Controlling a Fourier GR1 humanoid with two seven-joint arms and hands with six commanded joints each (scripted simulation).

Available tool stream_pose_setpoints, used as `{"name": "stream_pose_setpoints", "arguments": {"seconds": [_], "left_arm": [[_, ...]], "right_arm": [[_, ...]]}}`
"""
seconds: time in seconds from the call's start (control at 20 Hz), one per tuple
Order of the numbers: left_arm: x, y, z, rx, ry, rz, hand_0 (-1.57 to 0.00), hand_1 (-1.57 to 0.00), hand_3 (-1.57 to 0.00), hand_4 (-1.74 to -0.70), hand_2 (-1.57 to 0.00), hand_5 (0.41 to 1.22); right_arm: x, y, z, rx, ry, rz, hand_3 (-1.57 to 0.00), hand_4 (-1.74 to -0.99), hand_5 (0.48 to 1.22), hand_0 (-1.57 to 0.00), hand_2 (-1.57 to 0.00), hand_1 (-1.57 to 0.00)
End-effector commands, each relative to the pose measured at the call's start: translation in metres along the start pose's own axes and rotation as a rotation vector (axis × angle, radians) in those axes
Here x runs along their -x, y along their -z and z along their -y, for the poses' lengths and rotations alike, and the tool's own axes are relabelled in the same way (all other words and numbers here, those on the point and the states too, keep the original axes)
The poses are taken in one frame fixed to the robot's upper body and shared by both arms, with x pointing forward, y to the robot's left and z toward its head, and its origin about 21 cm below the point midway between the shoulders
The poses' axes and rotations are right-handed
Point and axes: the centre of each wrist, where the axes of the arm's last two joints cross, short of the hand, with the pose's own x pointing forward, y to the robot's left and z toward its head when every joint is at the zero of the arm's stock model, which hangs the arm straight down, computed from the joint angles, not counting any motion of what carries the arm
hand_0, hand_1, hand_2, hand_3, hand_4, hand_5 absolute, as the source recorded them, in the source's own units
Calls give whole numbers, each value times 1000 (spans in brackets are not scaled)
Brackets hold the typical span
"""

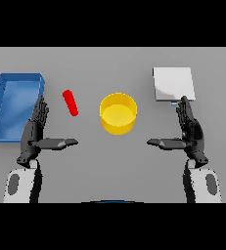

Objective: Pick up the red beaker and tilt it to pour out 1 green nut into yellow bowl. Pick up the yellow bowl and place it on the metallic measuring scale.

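Observation:
The red beaker [70, 102] shows as a thin red tilted shape on the table, left of centre. The yellow bowl [118, 113] stands at the middle; I see nothing inside it. The metallic measuring scale [172, 83] is a pale square plate at the back right. My left hand [35, 132] is held edge-up below and left of the beaker, fingers straight, thumb pointing inward, holding nothing. My right hand [191, 131] mirrors it just in front of the scale, fingers straight and empty. No green nut is visible.
A blue bin [1, 105] sits at the far left, right beside my left hand's fingertips.

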Motion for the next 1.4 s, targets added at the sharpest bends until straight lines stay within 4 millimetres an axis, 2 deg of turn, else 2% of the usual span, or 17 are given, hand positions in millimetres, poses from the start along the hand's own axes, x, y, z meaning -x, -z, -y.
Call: {"name": "stream_pose_setpoints", "arguments": {"seconds": [0.0, 0.25, 0.3, 0.4, 0.6, 0.7, 0.9, 0.95, 1.05, 1.15, 1.35], "left_arm": [[0, 0, -1, -1, 0, -1, 1, 1, 1, -1093, 1, 623], [-2, 6, -4, -4, 1, -2, 1, 1, 1, -1093, 1, 623], [-4, -6, -2, 10, 70, 39, 1, 1, 1, -1093, 1, 623], [-6, -18, -1, 27, 137, 58, 1, 1, 1, -1094, 1, 618], [-13, -26, 1, 42, 177, 44, 1, 1, 1, -1096, 1, 616], [-6, -23, 2, 41, 194, -5, 1, 1, 1, -1090, 1, 612], [0, -2, 12, 56, 220, 28, 1, 1, 1, -1116, 1, 627], [3, 9, 14, 55, 221, 14, 1, 1, 1, -1130, 1, 633], [8, 20, 15, 52, 224, 26, 1, 1, 1, -1147, 1, 636], [9, 34, 21, 46, 233, 27, 1, 1, 1, -1153, 1, 636], [17, 58, 19, 40, 229, 3, 1, 1, 1, -1163, 1, 631]], "right_arm": [[0, 0, -1, 0, 1, 1, 1, -1128, 660, 1, 1, 1], [-2, -3, -7, -4, -1, 10, 1, -1128, 660, 1, 1, 1], [-4, -11, -11, -22, -128, 104, 1, -1128, 660, 1, 1, 1], [-3, -20, -21, -48, -256, 157, 1, -1127, 664, 1, 1, 1], [-4, -30, -26, -57, -313, 153, 1, -1112, 659, 1, 1, 1], [-4, -34, -27, -60, -293, 164, 1, -1121, 658, 1, 1, 1], [-12, -34, -23, -46, -289, 164, 1, -1143, 650, 1, 1, 1], [-14, -31, -24, -49, -268, 162, 1, -1160, 651, 1, 1, 1], [-8, -30, -19, -48, -255, 142, 1, -1182, 655, 1, 1, 1], [-12, -31, -19, -56, -245, 165, 1, -1204, 661, 1, 1, 1], [-8, -29, -20, -49, -241, 156, 1, -1230, 666, 1, 1, 1]]}}
